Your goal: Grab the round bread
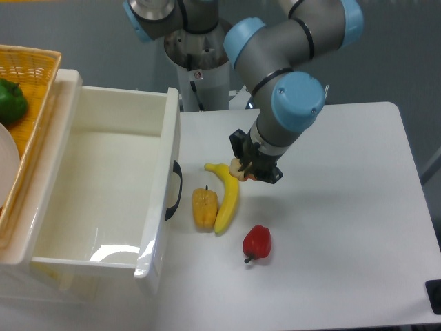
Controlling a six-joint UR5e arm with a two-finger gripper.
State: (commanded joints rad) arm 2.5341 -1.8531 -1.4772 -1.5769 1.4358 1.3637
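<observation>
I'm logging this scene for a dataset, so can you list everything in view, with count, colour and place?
round bread: one, pale beige, held in the gripper above the table, mostly hidden
banana: one, yellow, on the table right of the bin
yellow pepper: one, yellow-orange, touching the banana's left side
red pepper: one, red, on the table in front of the banana
bin: one, white, left part of the table, with a black handle
basket: one, yellow wicker, far left beside the bin
green pepper: one, green, inside the basket
table: one, white
arm: one, grey with blue joints
gripper: one, black, closed on the round bread
</observation>
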